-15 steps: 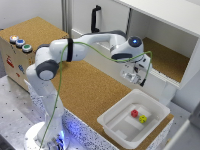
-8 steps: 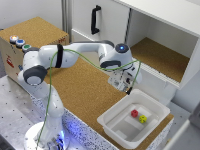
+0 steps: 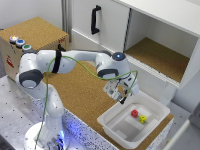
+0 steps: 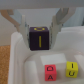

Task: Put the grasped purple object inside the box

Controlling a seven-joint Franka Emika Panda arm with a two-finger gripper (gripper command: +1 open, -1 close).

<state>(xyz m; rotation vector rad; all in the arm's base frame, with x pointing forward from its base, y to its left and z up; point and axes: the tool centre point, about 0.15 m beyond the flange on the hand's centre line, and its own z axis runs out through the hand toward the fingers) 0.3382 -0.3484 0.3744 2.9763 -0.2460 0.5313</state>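
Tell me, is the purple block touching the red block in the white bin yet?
Apart. The wrist view shows the purple block clamped in the gripper, with bare bin floor between it and the red block.

exterior view: high, off the arm, angled down, distant, takes in whole arm, worktop [image 3: 75,95] and box [image 3: 120,131] | wrist view: on the wrist, looks close along the pincer [image 4: 40,30] into the box [image 4: 20,60] | shared: box's far rim and interior

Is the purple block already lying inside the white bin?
Not yet. The purple cube is clamped in the pincer, held above the white bin, not resting inside.
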